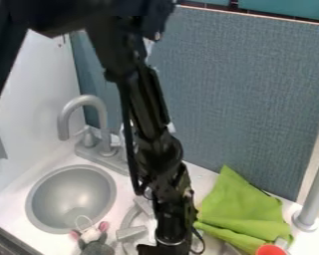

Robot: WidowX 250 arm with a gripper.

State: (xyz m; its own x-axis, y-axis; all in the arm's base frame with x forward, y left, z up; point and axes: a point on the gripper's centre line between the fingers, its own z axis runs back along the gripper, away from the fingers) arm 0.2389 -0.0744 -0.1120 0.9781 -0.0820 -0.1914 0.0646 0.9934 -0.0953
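The cloth (pixel 239 214) is of a bright, plain lime green, and near it the round piece (pixel 270 250) is orange-red. The plush toy (pixel 95 246) has a grey body, a whitish head and pink ears, while the sink (pixel 72 196) and the faucet (pixel 89 101) are both plain grey. The counter (pixel 205 182) is white, the arm (pixel 149 104) is black, and the back panel (pixel 245 89) is blue-grey with a fine, fabric-like pattern.

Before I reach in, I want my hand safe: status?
Gripper low, beside green cloth; contact unclear. Plush mouse by sink. In the way: arm, hiding counter.
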